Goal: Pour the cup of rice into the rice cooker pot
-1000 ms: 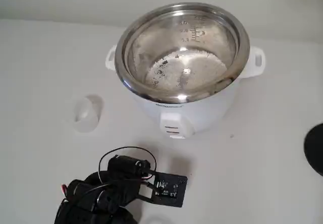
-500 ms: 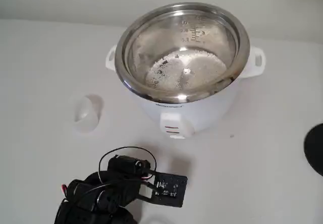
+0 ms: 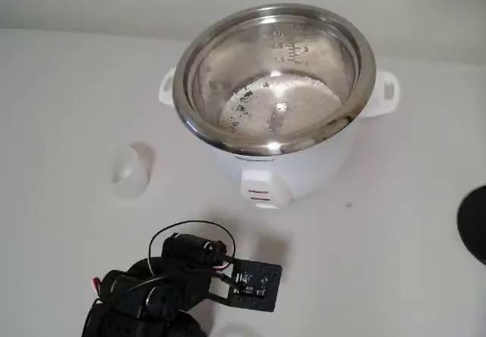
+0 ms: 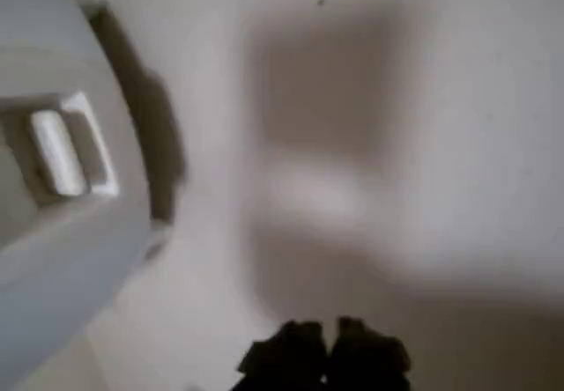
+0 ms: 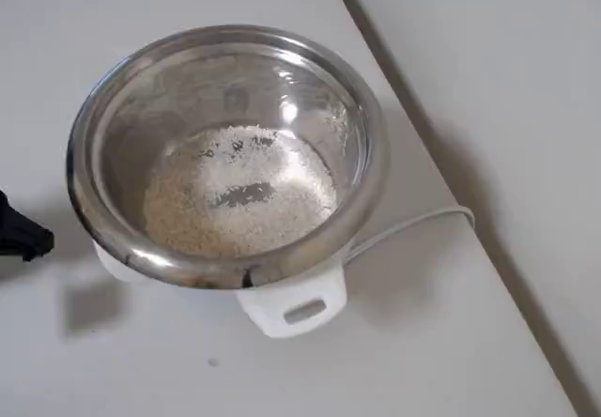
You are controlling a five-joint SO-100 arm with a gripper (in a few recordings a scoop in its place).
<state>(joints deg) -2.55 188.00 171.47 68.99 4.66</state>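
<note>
Rice (image 5: 235,192), a thin layer of tiny white grains, covers the bottom of the large round shiny steel rice cooker pot (image 5: 103,116), and the overhead view shows it best, with a couple of bare patches of steel in the middle. The fixed view gives the same pot (image 3: 182,102) in its white cooker body (image 3: 304,174) with side handles, the engraved level marks on the inner wall, and the grains (image 3: 281,105) glinting under glare. To the pot's left in that view stands the small translucent whitish plastic cup (image 3: 130,170), upright on the white table (image 3: 395,261), well apart from the cooker. The black arm (image 3: 159,291) sits folded low at the bottom edge. In the wrist view, the gripper (image 4: 324,356) shows as two blurred dark fingertips (image 4: 291,351) pressed together, holding nothing, above bare table beside the cooker body.
</note>
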